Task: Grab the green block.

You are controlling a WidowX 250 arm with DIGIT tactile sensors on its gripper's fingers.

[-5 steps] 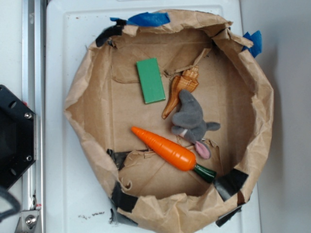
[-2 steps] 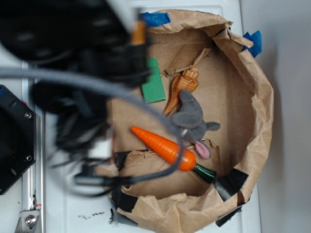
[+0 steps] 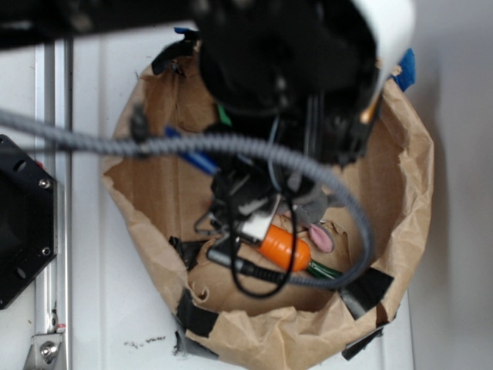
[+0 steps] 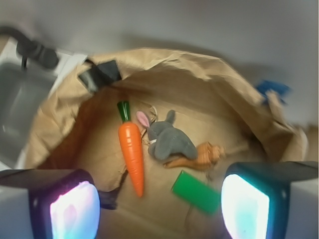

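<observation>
The block (image 4: pixel 196 192) is seen lying flat on the bag (image 4: pixel 164 64) floor, its long axis running diagonally from upper left to lower right in the wrist view, beside the carrot (image 4: pixel 131 151). The end effector (image 4: pixel 159 209) is held apart above it, touching nothing.

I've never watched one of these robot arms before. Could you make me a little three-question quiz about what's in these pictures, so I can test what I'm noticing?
1. True or false: the gripper is already closed on the green block.
2. In the wrist view, which thing lies between the carrot and the shell-shaped toy? A) the grey stuffed bunny B) a spoon C) a blue cup
3. Fill in: all the toys lie inside a brown ____ bag.

Key
1. False: the fingers stand apart, with the block well below them, not touched.
2. A, the grey stuffed bunny.
3. Paper.
</observation>
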